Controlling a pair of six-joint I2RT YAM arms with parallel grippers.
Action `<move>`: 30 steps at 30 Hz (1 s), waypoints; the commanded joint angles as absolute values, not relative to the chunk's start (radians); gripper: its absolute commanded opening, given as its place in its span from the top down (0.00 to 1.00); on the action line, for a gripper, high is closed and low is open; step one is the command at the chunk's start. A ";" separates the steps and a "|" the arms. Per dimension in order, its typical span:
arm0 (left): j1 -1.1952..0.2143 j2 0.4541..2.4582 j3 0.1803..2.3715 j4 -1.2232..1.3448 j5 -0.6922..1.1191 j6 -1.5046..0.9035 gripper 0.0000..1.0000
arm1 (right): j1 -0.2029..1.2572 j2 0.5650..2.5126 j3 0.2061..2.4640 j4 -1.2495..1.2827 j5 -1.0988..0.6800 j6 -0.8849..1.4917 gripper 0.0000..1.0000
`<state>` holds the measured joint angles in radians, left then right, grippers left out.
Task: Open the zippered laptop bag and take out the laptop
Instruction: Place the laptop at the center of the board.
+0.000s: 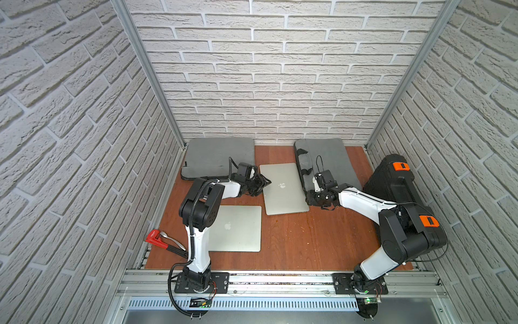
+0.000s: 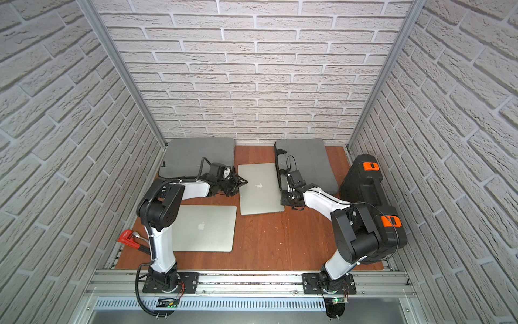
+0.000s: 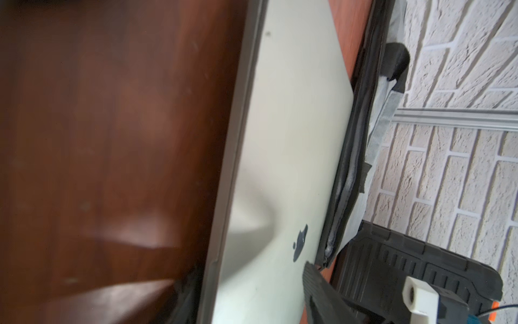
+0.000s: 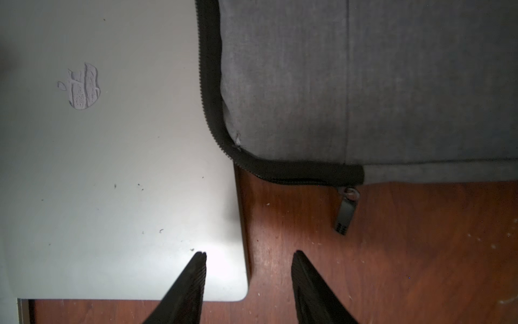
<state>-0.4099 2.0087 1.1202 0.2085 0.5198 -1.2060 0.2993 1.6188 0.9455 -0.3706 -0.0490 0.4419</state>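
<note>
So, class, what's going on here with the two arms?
Both arms are at the silver laptop, which lies on the table right beside the unzipped grey bag and looks out of it. The left gripper has its fingers apart at the laptop's edge away from the bag; the right gripper hovers open over its near corner. A second laptop and another grey bag sit further left.

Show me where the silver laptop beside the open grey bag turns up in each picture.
Both top views: laptop lies on the table, left of the bag.
Left wrist: laptop between table and bag.
Right wrist: laptop beside the bag's corner.
Shared landmark: its apple logo.
</note>
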 commanded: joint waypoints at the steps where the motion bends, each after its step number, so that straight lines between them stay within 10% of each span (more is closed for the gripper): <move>1: -0.469 2.014 1.130 0.274 0.576 -1.239 0.42 | 0.305 1.589 0.939 -0.344 -0.060 0.457 0.48; 30: -0.355 1.898 0.984 0.245 0.448 -1.237 0.34 | 0.341 1.615 0.821 -0.190 -0.174 0.565 0.41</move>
<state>-0.3691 1.9324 1.0084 0.2581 0.4782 -1.2419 0.3233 1.6196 0.8371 -0.2626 -0.1318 0.5289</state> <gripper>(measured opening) 0.653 0.592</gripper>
